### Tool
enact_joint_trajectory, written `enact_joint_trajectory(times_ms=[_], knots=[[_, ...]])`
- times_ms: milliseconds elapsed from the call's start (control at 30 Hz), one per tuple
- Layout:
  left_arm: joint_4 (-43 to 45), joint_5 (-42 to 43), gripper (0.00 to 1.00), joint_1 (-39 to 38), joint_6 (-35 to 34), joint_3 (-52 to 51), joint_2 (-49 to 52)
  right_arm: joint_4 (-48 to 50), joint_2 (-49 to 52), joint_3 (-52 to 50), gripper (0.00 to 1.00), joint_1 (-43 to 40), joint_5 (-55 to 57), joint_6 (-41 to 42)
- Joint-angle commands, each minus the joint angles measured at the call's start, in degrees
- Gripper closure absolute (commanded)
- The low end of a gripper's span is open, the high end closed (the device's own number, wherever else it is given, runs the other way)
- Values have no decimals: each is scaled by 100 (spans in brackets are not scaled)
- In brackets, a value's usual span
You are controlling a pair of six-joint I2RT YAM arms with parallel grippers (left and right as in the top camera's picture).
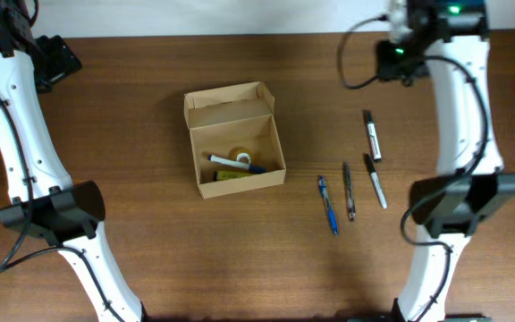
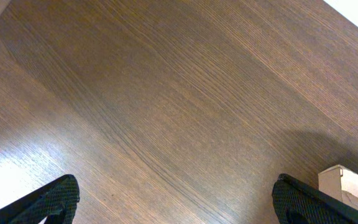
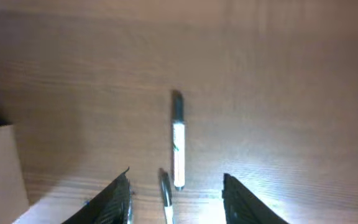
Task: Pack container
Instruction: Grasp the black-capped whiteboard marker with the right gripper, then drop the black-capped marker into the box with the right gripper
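Overhead, the counter (image 1: pixel 150 259) is brightly and evenly lit and sharp except for the blurred right arm, with only faint, soft shadows beside the arms. The left wrist view is crisp, its wood grain clear. Pale glare spreads at lower left, and a dark shadow lies beside the container (image 2: pixel 348 186) corner. The right wrist view is blurred and hazy, the marker (image 3: pixel 178 143) soft-edged, with white glare at lower right.

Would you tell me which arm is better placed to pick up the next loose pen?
Right: the right gripper hangs open over the marker, with the pens on its side of the container; the left gripper is on the far side.
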Motion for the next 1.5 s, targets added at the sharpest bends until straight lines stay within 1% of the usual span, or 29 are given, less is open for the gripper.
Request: enact_joint_trajectory(times_ms=[0,100,200,300,567,667,867,900,933,967,1000,1033,1067,1100,1133,1333,1467], knots=[[0,-81,0,26,90,20,39,380,50,-1270,54,-544,-922,162],[0,-81,0,26,90,20,39,839,50,-2197,56,-732,-1082,175],[0,-81,0,26,90,20,37,1471,50,-3108,56,-732,-1088,175],[0,-81,0,26,90,20,39,1821,50,-3550,55,-671,-1169,170],[0,-81,0,26,90,20,39,2426,63,-4096,55,-496,-1161,131],[0,-81,0,26,90,20,37,2562,103,-4212,57,-448,-1132,131],[0,-81,0,26,90,20,39,2822,116,-4472,59,-254,-664,153],[0,-81,0,26,90,20,39,2826,116,-4483,62,-216,-566,155],[0,-81,0,26,90,20,39,2833,116,-4483,70,-155,-457,155],[0,-81,0,26,90,20,37,2839,116,-4483,75,-114,-369,155],[0,-81,0,26,90,20,39,2841,116,-4483,80,-66,-247,157],[0,-81,0,26,90,20,37,2844,116,-4483,80,-33,-184,157],[0,-83,0,26,90,20,39,2839,116,-4483,84,39,-37,157],[0,-81,0,26,90,20,39,2828,116,-4483,88,70,26,166],[0,-81,0,26,90,20,37,2820,116,-4483,95,92,74,214],[0,-81,0,26,90,20,39,2579,52,-4369,96,227,46,302],[0,-81,0,26,90,20,37,2144,-129,-3842,96,378,-70,295]])
